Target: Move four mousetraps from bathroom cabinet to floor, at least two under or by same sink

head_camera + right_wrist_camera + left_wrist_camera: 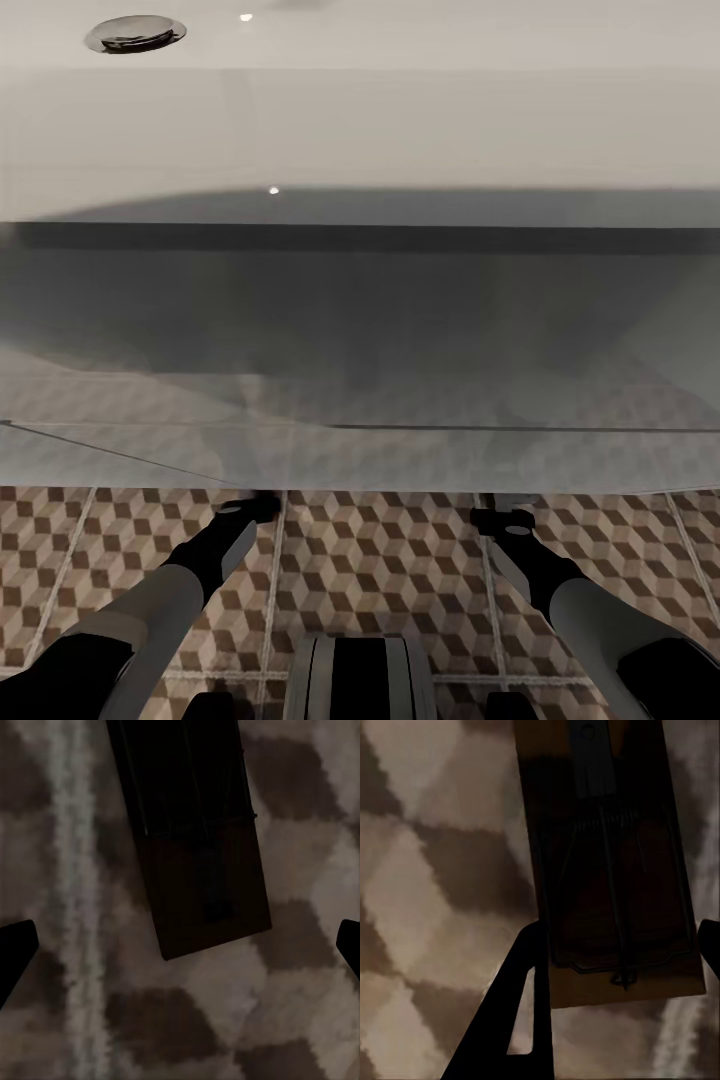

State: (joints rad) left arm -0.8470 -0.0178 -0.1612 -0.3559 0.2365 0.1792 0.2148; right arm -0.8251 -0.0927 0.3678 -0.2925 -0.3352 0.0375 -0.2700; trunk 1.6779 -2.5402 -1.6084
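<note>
The left gripper (619,945) straddled a mousetrap (611,862), contact uncertain; the right gripper (180,945) gaped empty over another mousetrap (199,847). Each looked light, stiff, best pinched across its long edges.

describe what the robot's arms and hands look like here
In the head view both arms have pale grey, smooth rounded forearm shells that narrow into black wrist sections with a small round black joint at the end. The left arm and right arm match. In the left wrist view, the left hand has flat, black, angular fingers, one with a triangular cut-out.
</note>
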